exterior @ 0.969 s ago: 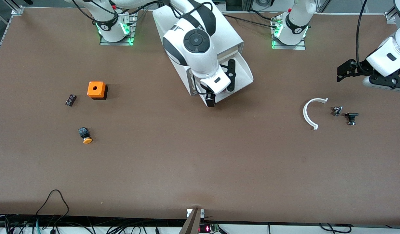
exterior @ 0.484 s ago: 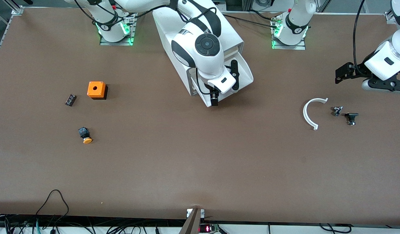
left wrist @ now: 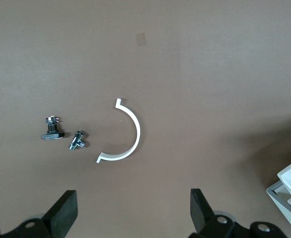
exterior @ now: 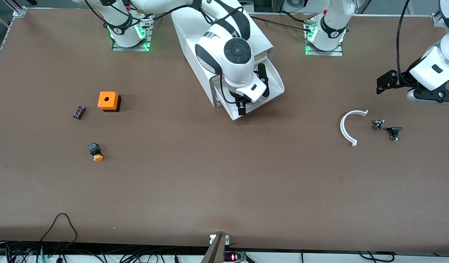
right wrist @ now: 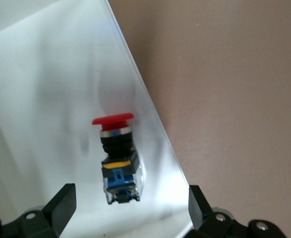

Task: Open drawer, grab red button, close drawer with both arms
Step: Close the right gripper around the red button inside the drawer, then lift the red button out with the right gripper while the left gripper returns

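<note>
The white cabinet stands between the arm bases with one drawer pulled out. In the right wrist view the button, red cap on a black body, lies on its side on the drawer's white floor. My right gripper is open and hangs over the drawer with the button's lower end between its fingers, not touching. In the front view my right gripper hides the button. My left gripper is open and empty, waiting over the table at the left arm's end, and also shows in its wrist view.
A white arc piece and two small bolts lie below the left gripper. Toward the right arm's end lie an orange cube with a hole, a small black part and an orange-yellow capped button.
My right gripper has moved in over the open drawer, toward the cabinet. The left gripper shifted slightly at first and has since stayed still.
</note>
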{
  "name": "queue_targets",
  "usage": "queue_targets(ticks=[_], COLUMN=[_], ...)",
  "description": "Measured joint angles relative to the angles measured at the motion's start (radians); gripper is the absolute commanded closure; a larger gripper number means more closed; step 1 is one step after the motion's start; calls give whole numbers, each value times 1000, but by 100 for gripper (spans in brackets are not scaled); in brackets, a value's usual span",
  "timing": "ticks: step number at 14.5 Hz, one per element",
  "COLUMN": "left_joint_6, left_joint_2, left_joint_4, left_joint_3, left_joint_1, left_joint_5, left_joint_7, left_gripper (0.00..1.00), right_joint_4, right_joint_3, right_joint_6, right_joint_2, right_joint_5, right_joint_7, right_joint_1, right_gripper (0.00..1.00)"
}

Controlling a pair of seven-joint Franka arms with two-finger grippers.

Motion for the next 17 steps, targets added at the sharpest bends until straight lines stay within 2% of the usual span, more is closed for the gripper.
queue_targets(ticks=[14, 15, 17], left_joint_6=[0, 0, 0], left_joint_2=[0, 1, 13], left_joint_4=[6, 7, 7], left_joint_3=[0, 0, -2], left_joint_1=[-1, -2, -4], left_joint_5=[0, 0, 0], left_joint_7=[0, 0, 0], left_gripper=[0, 0, 0], right_joint_4=[-12, -13, -13], right_joint_3=[2, 2, 1], right_joint_6=[-24, -24, -24], right_joint_2=[38, 38, 38], right_joint_5=[-23, -23, -23], right_joint_7=[0, 0, -2], right_joint_1=[31, 31, 28], right_gripper=[0, 6, 26])
